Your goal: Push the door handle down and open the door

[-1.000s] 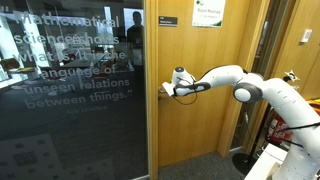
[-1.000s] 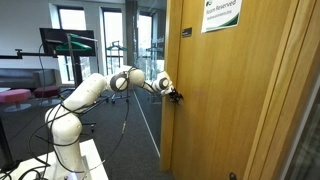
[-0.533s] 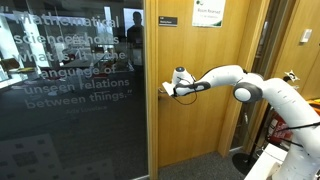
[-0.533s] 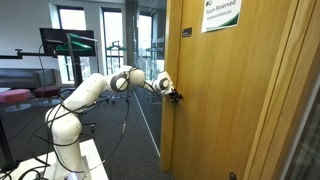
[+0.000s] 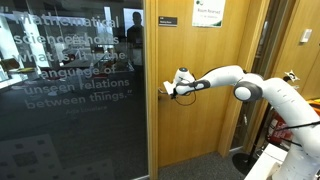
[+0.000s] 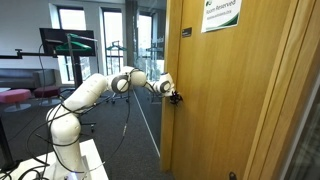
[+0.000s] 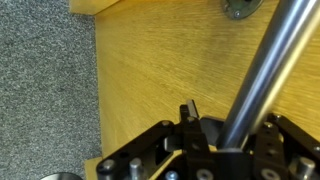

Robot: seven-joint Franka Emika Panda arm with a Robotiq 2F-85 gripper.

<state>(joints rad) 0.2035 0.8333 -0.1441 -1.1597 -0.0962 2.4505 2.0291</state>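
A: Office corridor, then: grey carpet, a dark glass panel with white lettering, and next to it the door?
B: Yes. Tall light-brown wood with vertical grain, and a small dark plaque and a white-green paper notice near its top edge.
A: And the door handle?
B: A slim silver-grey lever at about mid-height, close to the door's edge beside the glass, tiny against the door. In the wrist view it is a round bar running from the top right corner across the wood down to the gripper.
A: Is the claw clamped?
B: Its fingers are right by the bar. Whether they are shut, or pinch it, I cannot tell.
A: Room to move?
B: The Panda arm reaches in level from the side. Behind it, in an exterior view, are open floor, a monitor and windows. The glass panel lies just beside the gripper, and the door frame stands between them
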